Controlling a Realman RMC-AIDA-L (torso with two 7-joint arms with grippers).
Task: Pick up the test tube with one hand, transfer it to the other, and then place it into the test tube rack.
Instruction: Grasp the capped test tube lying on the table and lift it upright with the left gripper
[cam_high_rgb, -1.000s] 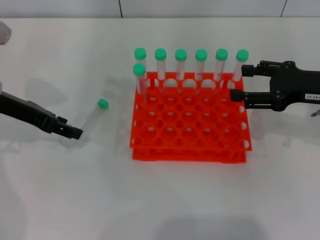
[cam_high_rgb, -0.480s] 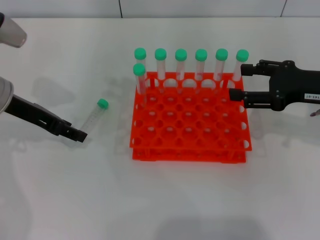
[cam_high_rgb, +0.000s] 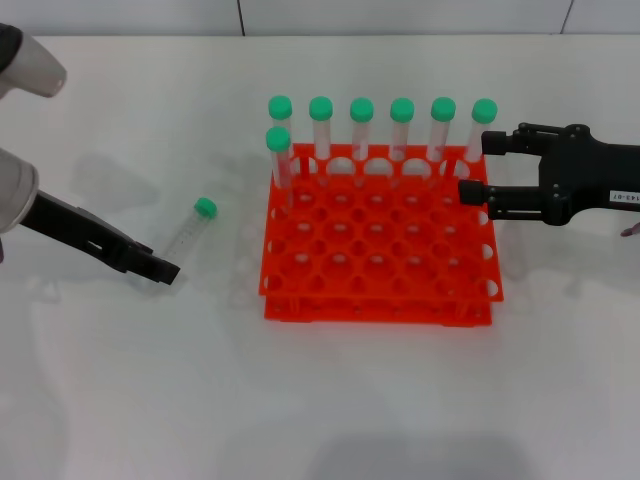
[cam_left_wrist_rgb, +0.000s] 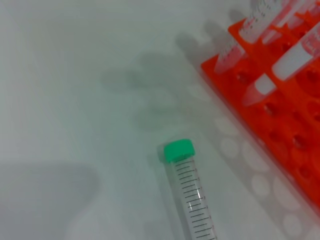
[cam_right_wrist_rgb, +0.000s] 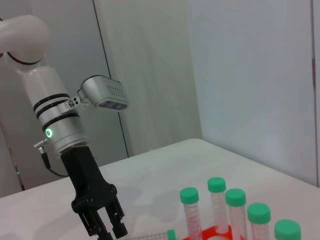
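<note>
Test tube (cam_high_rgb: 190, 231) is lying flat on the table, left of centre beside the rack (cam_high_rgb: 380, 250). I'm hovering the left gripper (cam_high_rgb: 160, 270) by its base, fingers slightly apart; right gripper (cam_high_rgb: 472, 165) is waiting open, upper right.

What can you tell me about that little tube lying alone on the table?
The tube is slim clear plastic with a green screw cap and printed black scale marks. It lies flat on the white table, cap pointing away from the robot, left of the orange rack. Nothing grips it; the left gripper sits near its lower end.
</note>
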